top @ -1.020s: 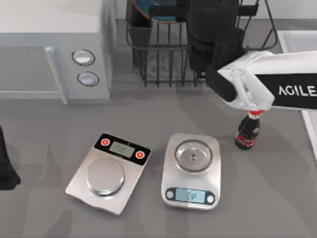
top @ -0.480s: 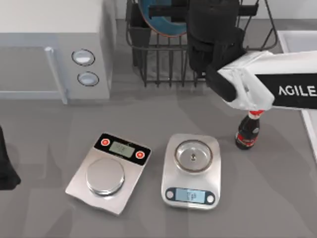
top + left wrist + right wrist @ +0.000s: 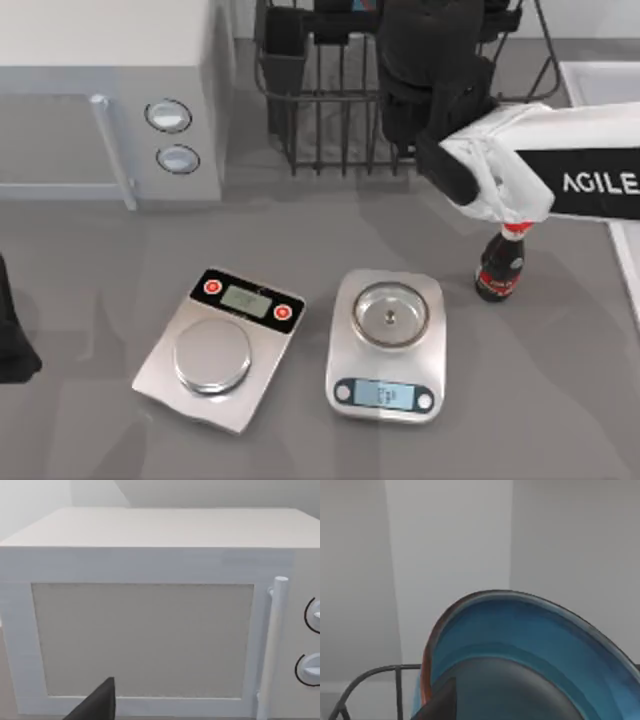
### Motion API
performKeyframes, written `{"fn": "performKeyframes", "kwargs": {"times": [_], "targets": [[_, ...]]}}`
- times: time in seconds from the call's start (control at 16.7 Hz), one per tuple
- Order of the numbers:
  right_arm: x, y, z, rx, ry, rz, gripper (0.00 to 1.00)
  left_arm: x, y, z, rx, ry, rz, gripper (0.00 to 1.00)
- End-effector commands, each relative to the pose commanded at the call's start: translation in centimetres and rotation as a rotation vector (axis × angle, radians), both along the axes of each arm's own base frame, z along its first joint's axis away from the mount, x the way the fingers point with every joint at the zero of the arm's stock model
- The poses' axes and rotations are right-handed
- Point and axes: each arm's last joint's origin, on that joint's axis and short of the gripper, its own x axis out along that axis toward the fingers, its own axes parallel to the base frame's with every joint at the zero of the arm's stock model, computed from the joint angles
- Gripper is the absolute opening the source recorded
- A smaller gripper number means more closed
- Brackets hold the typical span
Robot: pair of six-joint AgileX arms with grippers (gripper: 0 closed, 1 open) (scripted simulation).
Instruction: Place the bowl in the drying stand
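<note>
The drying stand (image 3: 330,110) sits at 12 o'clock on the table (image 3: 300,240), its far end cut by the top view's upper edge and its black cutlery cup (image 3: 283,45) at its left end. A white microwave (image 3: 110,100) stands just beside it at 10 o'clock, leaving a narrow strip of table between them. A white tray edge (image 3: 600,85) lies at 2 o'clock. Below the rack the table is open down to 2 scales: a black-panelled scale (image 3: 220,345) at 7 o'clock and a silver scale (image 3: 387,345) at 6 o'clock, near each other but apart. A dark bottle (image 3: 500,268) stands at 4 o'clock, under the right arm's white forearm.

The right gripper (image 3: 345,12) reaches over the rack's far part. In the right wrist view the bowl (image 3: 530,645) stands tilted on edge directly ahead of a dark finger (image 3: 440,702), its blue inside facing the camera, a rack wire (image 3: 370,675) beside it. Whether the fingers clamp the bowl I cannot tell.

0.5 s ago the bowl's blue disc showed plainly over the rack in the top view; now just a sliver remains at the upper edge.

The left arm (image 3: 15,340) is parked at 9 o'clock, facing the microwave door (image 3: 145,640)
</note>
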Motion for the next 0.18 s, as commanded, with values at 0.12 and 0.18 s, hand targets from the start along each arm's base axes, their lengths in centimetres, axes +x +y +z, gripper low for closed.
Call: {"fn": "performKeyframes", "kwargs": {"times": [0.12, 0.18], "targets": [[0.0, 0.0, 0.0, 0.0, 0.0, 0.0, 1.0, 0.0, 0.0, 0.0, 0.0, 0.0, 0.0, 1.0], [0.0, 0.0, 0.0, 0.0, 0.0, 0.0, 1.0, 0.0, 0.0, 0.0, 0.0, 0.0, 0.0, 1.0]]}}
